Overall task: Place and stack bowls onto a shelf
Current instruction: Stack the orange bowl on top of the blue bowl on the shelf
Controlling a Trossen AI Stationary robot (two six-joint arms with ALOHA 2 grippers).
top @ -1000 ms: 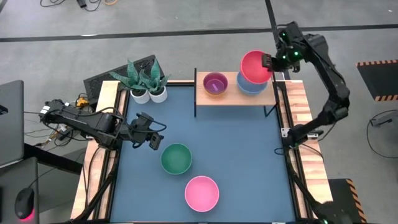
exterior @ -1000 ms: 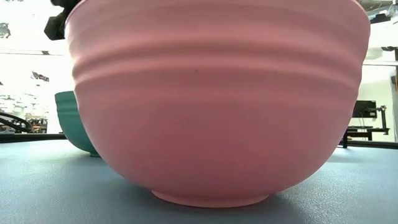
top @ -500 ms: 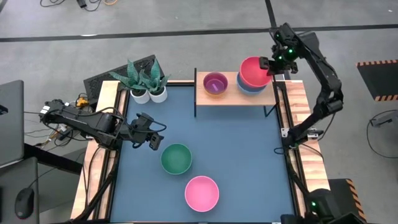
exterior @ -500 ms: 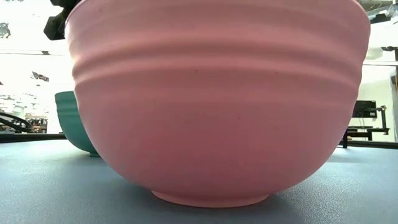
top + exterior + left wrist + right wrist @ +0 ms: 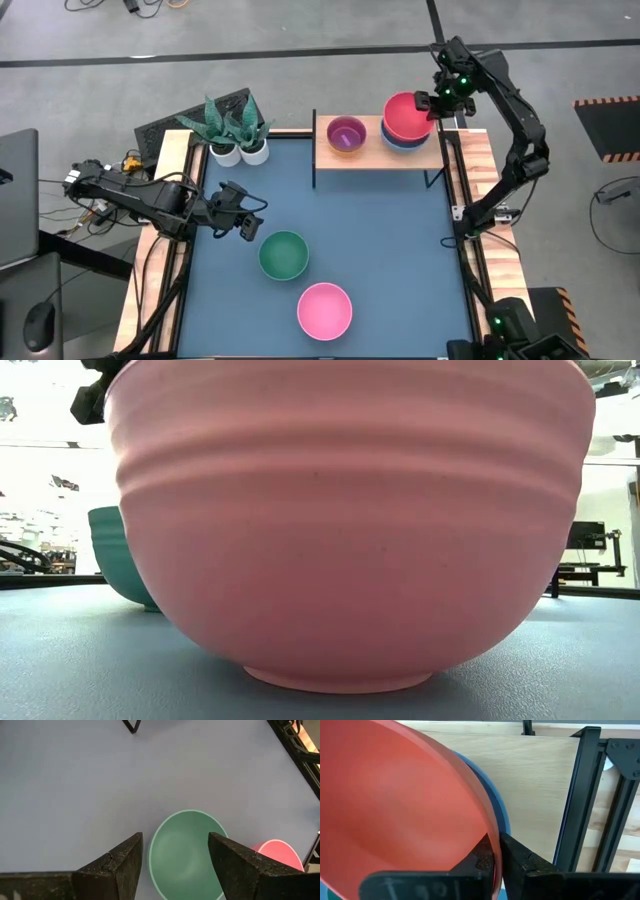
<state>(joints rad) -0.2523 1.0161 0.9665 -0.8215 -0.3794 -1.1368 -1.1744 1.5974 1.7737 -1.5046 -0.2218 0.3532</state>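
Observation:
A red-pink bowl sits nested in a light blue bowl at the right end of the shelf. A purple bowl stands on the shelf's left half. My right gripper is at the red-pink bowl's right rim, shut on it. On the blue table, a green bowl and a pink bowl rest on their bases. My left gripper hovers open just left of the green bowl, touching nothing. My right gripper pinches the red-pink bowl's rim on its right side, one finger inside the bowl and one outside. The fingers come from above, pointing steeply down. The bowl sits inside the light blue bowl, tilted a little.
Two white pots with spiky plants stand at the table's far left corner. Black metal frame posts rise just right of the shelf board. In the low view the pink bowl fills the picture, with the green bowl behind it.
My right gripper has gone down and slightly toward the table's left, carrying the red-pink bowl. The bowl, which was held tilted above the light blue bowl, now sits down inside it.

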